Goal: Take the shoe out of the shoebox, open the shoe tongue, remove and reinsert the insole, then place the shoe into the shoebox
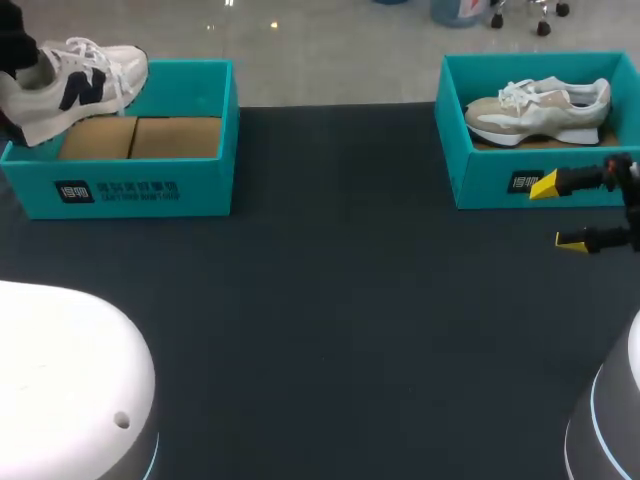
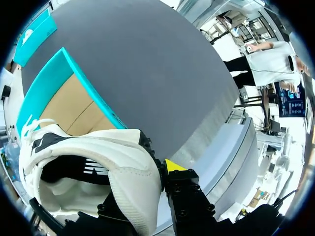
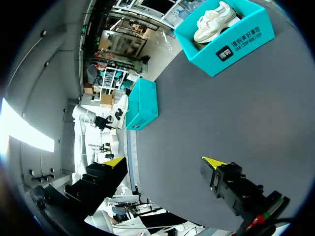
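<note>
Head view: dark table (image 1: 330,330), two teal shoeboxes on its far side. Left shoebox (image 1: 130,190) at 10 o'clock, cardboard floor (image 1: 140,137) bare. White shoe (image 1: 75,85) with dark side mark is in the air over the box's left end, toe toward 3 o'clock, heel at the frame's left edge where the left arm comes in.

Right shoebox (image 1: 490,185) at 2 o'clock, beige shoe (image 1: 540,110) lying inside, toe pointing left. Right gripper (image 1: 558,212) at 3 o'clock, just in front of that box, fingers level and pointing toward 9 o'clock, yellow tips spread wide with nothing between them.

Left wrist view: left gripper (image 2: 147,169) is clamped on the white shoe's heel. One yellow tip presses the outside of the heel; the other finger is hidden by the shoe. The shoe's opening faces the camera, and the left shoebox lies beyond and below the shoe.

Right wrist view: right gripper (image 3: 165,162) wide apart over bare table. Right shoebox and beige shoe well ahead of the fingers.
</note>
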### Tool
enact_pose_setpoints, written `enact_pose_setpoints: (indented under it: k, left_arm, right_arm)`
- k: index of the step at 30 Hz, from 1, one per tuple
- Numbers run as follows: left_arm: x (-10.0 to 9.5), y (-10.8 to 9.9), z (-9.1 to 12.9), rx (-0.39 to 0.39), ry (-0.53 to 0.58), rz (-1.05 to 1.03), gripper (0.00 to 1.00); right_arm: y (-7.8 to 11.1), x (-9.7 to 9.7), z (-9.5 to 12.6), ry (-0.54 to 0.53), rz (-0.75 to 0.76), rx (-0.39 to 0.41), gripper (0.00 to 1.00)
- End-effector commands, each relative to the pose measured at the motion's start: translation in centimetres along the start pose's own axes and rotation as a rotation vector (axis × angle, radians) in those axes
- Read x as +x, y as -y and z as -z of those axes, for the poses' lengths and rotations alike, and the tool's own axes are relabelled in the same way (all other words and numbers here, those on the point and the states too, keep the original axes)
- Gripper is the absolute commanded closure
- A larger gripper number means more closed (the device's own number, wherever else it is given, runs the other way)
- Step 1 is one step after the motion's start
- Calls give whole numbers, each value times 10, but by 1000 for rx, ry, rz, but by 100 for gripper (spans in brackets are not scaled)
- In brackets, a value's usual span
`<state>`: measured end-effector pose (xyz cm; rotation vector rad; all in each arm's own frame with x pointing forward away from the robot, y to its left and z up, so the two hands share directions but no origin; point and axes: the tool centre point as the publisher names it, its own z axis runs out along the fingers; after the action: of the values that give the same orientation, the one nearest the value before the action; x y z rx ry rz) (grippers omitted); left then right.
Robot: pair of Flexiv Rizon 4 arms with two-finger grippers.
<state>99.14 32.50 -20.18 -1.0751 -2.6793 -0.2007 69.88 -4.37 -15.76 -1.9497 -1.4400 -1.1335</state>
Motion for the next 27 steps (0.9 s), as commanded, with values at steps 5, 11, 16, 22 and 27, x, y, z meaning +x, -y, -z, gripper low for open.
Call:
enact_pose_setpoints:
  k: [5,11,16,22,27]
  left_arm:
    - [4,-12,17,-119,42,-291,100]
    - [-1,-27,19,-131,88,-479,100]
    - [-12,-42,17,-135,72,-675,100]
    - [-22,-56,16,-161,37,-748,100]
    - [-22,-56,16,-161,37,-748,100]
  right_arm:
    - [1,0,-1,4,-2,-2,0]
    - [1,0,-1,4,-2,-2,0]
    - [1,0,-1,4,-2,-2,0]
    - [1,0,-1,4,-2,-2,0]
    - [1,0,-1,4,-2,-2,0]
